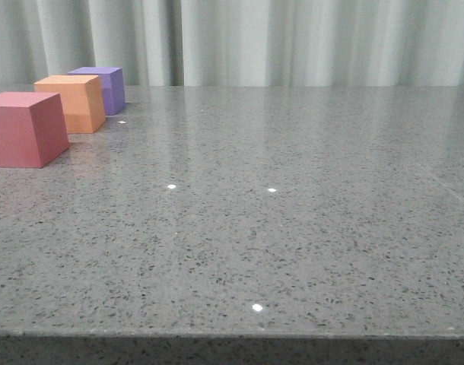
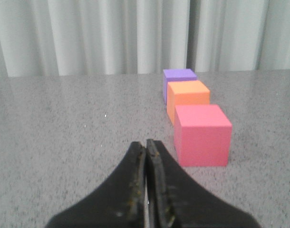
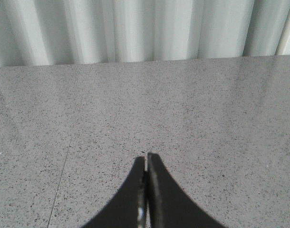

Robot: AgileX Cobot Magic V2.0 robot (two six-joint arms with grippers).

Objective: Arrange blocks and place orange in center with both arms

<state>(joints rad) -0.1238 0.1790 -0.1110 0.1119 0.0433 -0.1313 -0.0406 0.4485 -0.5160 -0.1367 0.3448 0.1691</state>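
Note:
Three cubes stand in a row at the table's far left. The pinkish-red cube (image 1: 23,128) is nearest, the orange cube (image 1: 72,103) is in the middle, the purple cube (image 1: 104,87) is farthest. The left wrist view shows the same row: pinkish-red (image 2: 202,135), orange (image 2: 188,97), purple (image 2: 178,78). My left gripper (image 2: 146,142) is shut and empty, short of the pinkish-red cube and to its side. My right gripper (image 3: 146,156) is shut and empty over bare table. Neither gripper shows in the front view.
The grey speckled table (image 1: 278,228) has its front edge at the bottom of the front view. Pale curtains (image 1: 293,38) hang behind the far edge. A thin seam line (image 3: 64,166) runs across the tabletop in the right wrist view.

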